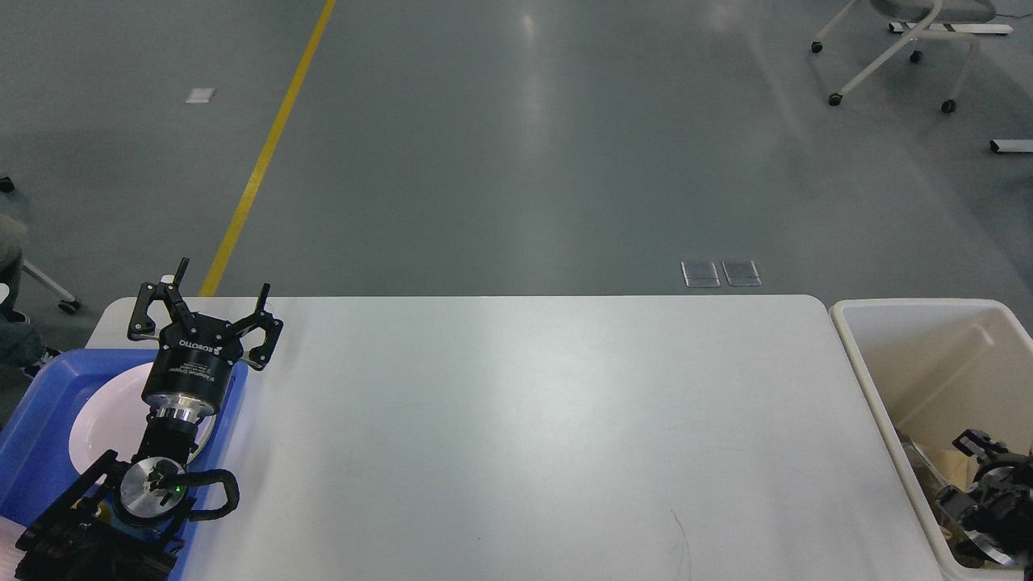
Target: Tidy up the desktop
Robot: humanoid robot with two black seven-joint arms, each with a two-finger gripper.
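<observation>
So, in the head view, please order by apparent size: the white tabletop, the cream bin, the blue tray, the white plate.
1. Large white rectangular tabletop.
2. Cream rectangular plastic bin, partly cut off.
3. Blue plastic tray, also cut off, so ranks 2 and 3 are unsure.
4. White round plate.

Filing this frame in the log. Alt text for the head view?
A white desktop lies bare in the middle. The left pincer, open, hovers over a blue tray holding a white plate; the right pincer sits low inside a cream bin.

White desktop (524,420) — blue tray (36,428) — cream bin (904,355).
</observation>
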